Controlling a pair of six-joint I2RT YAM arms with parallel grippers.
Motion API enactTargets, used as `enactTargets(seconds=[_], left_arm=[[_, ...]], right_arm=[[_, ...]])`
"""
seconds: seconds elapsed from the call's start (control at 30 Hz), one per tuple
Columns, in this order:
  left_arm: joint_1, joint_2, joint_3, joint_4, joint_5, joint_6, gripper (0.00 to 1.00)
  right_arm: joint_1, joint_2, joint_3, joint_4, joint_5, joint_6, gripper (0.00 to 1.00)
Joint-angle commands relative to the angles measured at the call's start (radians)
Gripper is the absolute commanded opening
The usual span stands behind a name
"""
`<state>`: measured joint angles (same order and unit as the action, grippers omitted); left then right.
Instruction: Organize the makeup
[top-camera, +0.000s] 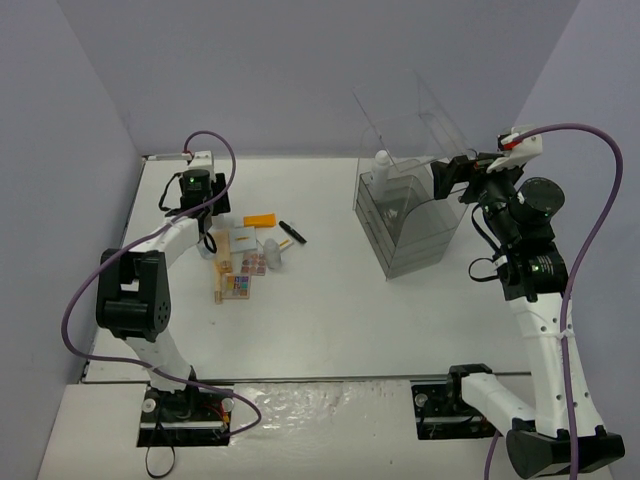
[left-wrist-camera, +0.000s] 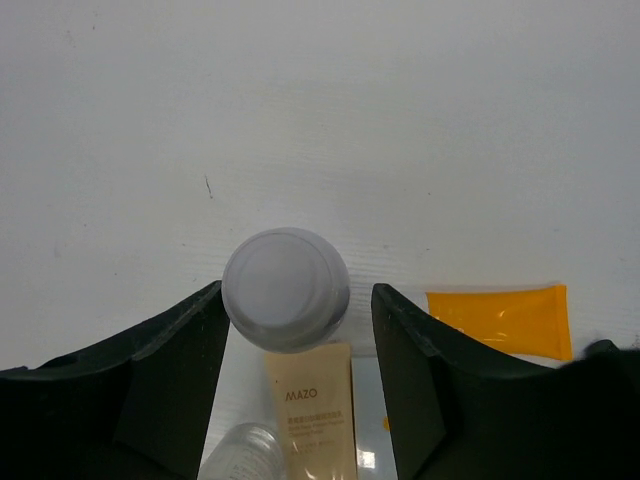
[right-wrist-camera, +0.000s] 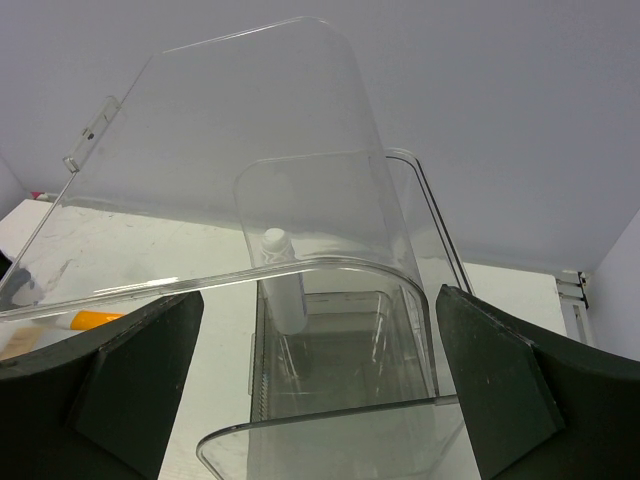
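Makeup (top-camera: 240, 262) sits in a small pile right below the left gripper (left-wrist-camera: 297, 310), jaws spread wide either side of a white bottle (left-wrist-camera: 285, 288), nothing squeezed. Looks light, hard and slick to me, could skid, so I'd pinch it across the round top. Right gripper (right-wrist-camera: 320, 300) gapes open around the clear case (right-wrist-camera: 330, 210) lid edge, holding nothing

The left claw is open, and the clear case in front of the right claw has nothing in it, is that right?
Not quite. The clear case is not empty: a white bottle stands upright inside it, as the right wrist view shows. The left claw is open, as you said.
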<state>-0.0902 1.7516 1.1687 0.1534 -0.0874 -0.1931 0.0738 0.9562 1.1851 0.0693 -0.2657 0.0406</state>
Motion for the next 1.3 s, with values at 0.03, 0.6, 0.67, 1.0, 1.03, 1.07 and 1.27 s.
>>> enactTargets(seconds=[0.03, 0.6, 0.67, 1.0, 1.03, 1.07, 1.27], left_arm=[[0.001, -0.011, 0.063, 0.098, 0.028, 0.009, 0.42], [0.001, -0.060, 0.068, 0.178, 0.117, 0.047, 0.00], [-0.005, -0.080, 0.097, 0.151, 0.142, 0.049, 0.00], [-0.120, -0.176, 0.243, 0.038, 0.248, 0.058, 0.00], [-0.149, -0.182, 0.258, 0.027, 0.258, 0.065, 0.00], [-0.183, -0.188, 0.273, 0.018, 0.270, 0.068, 0.00], [-0.350, -0.172, 0.337, 0.001, 0.304, 0.075, 0.00]], right_arm=[[0.004, -0.004, 0.028, 0.122, 0.013, 0.001, 1.00], [0.004, -0.005, 0.033, 0.118, 0.010, 0.001, 1.00], [0.005, -0.004, 0.030, 0.119, 0.010, 0.001, 1.00], [0.006, -0.008, 0.025, 0.119, 0.010, 0.002, 1.00], [0.006, -0.009, 0.025, 0.119, 0.010, 0.002, 1.00], [0.006, -0.009, 0.025, 0.119, 0.010, 0.002, 1.00], [0.005, -0.005, 0.025, 0.121, 0.005, 0.010, 1.00]])
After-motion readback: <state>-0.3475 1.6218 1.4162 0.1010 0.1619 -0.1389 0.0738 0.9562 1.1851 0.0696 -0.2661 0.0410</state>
